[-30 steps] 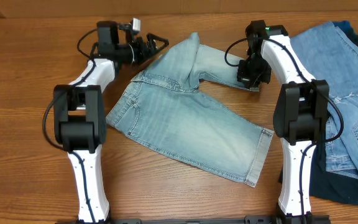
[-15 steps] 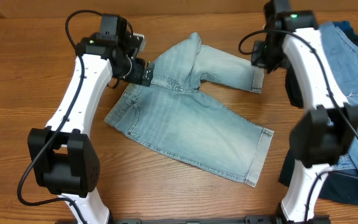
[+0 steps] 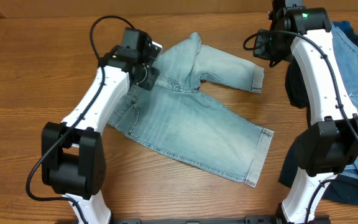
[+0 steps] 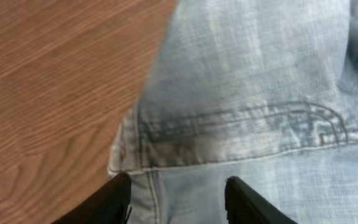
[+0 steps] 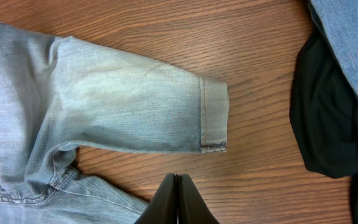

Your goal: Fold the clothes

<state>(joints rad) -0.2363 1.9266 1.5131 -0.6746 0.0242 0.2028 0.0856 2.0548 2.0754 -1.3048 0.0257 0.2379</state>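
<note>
Pale light-blue denim shorts (image 3: 191, 127) lie spread on the wooden table, one leg running to the front right, the other folded toward the back right with its hem (image 5: 213, 115) flat on the wood. My left gripper (image 3: 149, 73) is open just above the waistband corner (image 4: 135, 155), a finger on each side of the seam (image 4: 178, 199). My right gripper (image 5: 178, 186) is shut and empty, raised above the table by the folded leg's hem; in the overhead view it is visible at the end of its arm.
A pile of medium-blue ripped jeans (image 3: 353, 81) and dark navy cloth (image 3: 328, 186) lies at the right edge. Dark cloth (image 5: 328, 118) lies right of the hem in the right wrist view. Bare wood (image 3: 30, 93) spreads to the left.
My left gripper has moved toward the front onto the waistband corner. My right gripper has lifted almost straight up from the folded leg's hem.
</note>
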